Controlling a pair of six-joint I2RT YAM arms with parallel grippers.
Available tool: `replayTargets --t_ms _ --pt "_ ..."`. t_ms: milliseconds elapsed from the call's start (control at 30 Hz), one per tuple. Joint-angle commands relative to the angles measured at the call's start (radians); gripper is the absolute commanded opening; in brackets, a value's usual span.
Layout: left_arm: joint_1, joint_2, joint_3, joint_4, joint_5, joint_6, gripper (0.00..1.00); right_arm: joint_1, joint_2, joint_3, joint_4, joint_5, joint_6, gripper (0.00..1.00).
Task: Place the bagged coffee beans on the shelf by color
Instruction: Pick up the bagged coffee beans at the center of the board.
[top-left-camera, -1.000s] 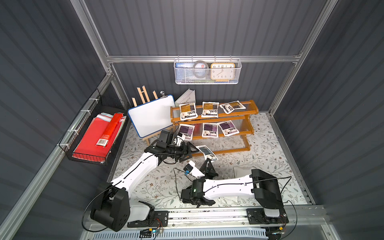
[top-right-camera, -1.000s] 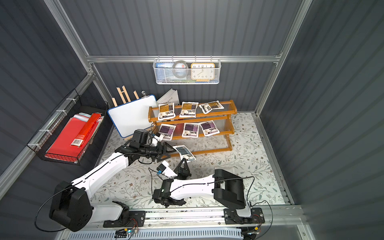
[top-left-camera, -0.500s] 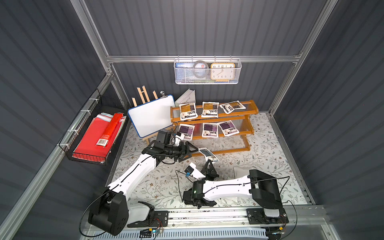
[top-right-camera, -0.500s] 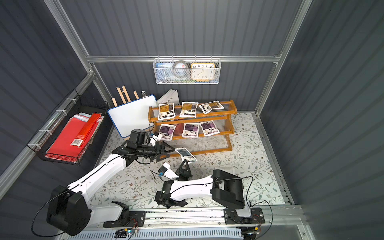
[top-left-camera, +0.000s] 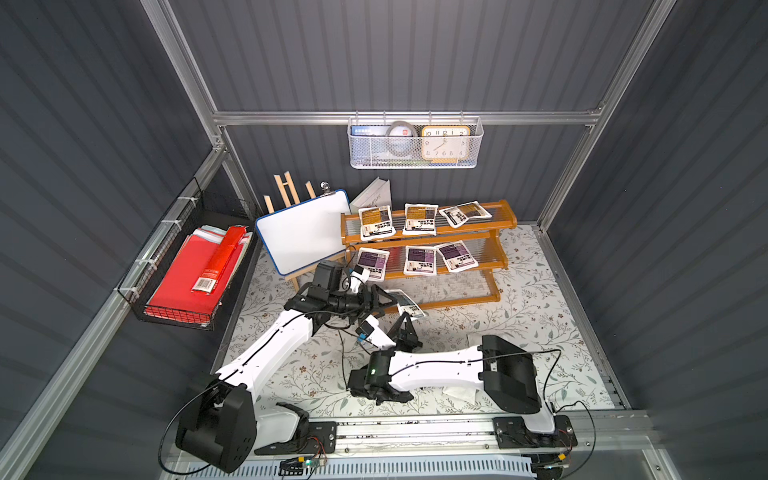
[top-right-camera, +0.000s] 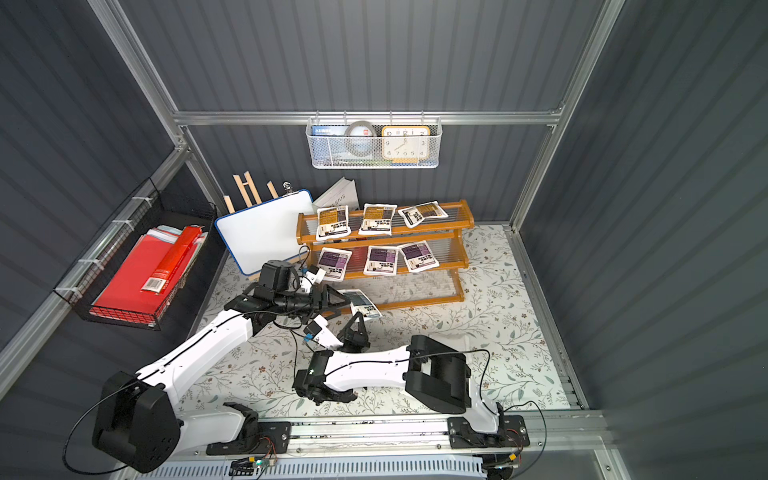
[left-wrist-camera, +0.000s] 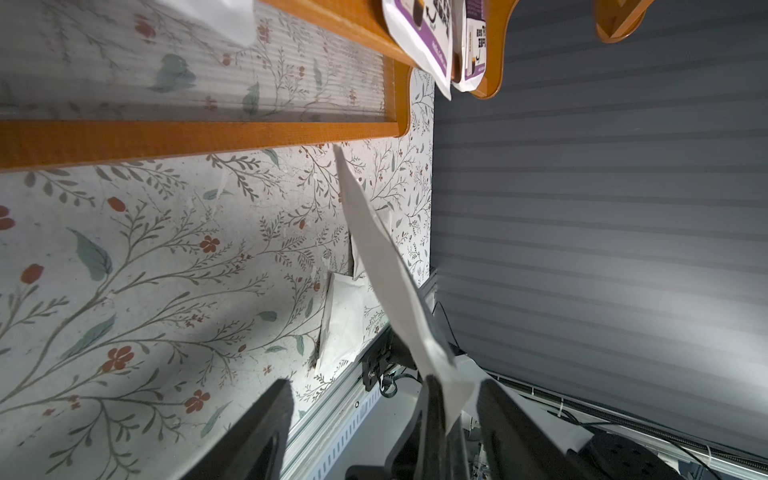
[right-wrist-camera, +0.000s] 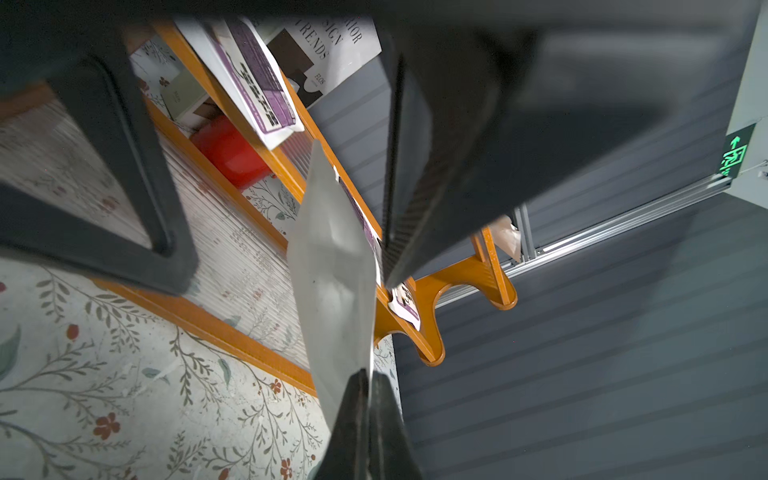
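A: Where's the bag?
B: The held pouch, grey-blue label, is up off the mat at the front rail of the shelf, bottom tier, at the end nearest the whiteboard. It might be touching the rail, but the angle is too poor to say.
A: Who has it?
B: The right gripper, fingers pinched tight on one corner. The pouch shows edge-on in the right wrist view. The left gripper has its jaws spread wide, one finger either side of that pinch, gripping nothing.
A: Rest of the shelf?
B: Top tier has three orange-brown pouches. Middle tier has three purple pouches. Tiers are clear ribbed panels in orange-brown wood.
A: Surface?
B: A floral mat, pale with leaves and small red flowers. Two plain white pouches lie on it near the base rail, by the right arm.
A: Room?
B: Dark grey ribbed wall panels in an aluminium frame. A white wire basket hangs on the back wall with a clock inside. A black wire basket on the left wall holds red folders. The whiteboard sits on a wooden easel beside the shelf, with a book leaning behind.
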Motion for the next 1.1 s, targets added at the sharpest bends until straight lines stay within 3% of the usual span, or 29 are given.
replayTargets --t_ms 0,333,600,767,900,967,1067 --pt "0.004 -0.011 0.0 0.039 0.018 -0.008 0.7 0.0 0.031 0.048 -0.013 0.121 0.002 0.0" --pt "0.004 0.013 -0.001 0.072 0.019 0.012 0.39 0.022 0.061 0.128 -0.013 0.092 0.001 0.0" --pt "0.004 -0.019 -0.05 0.092 -0.012 0.019 0.0 0.029 0.059 0.144 -0.013 0.064 0.011 0.0" --pt "0.004 -0.033 -0.068 0.089 -0.055 0.026 0.0 0.033 0.015 0.098 -0.013 -0.02 0.055 0.0" --pt "0.004 -0.028 -0.079 0.099 -0.076 0.022 0.0 0.033 -0.077 -0.021 0.033 -0.159 0.074 0.21" --pt "0.004 -0.022 -0.08 0.113 -0.078 0.018 0.0 0.033 -0.16 -0.117 0.167 -0.251 -0.049 0.27" --pt "0.004 -0.013 -0.075 0.12 -0.088 0.02 0.0 0.034 -0.356 -0.288 0.43 -0.453 -0.22 0.48"
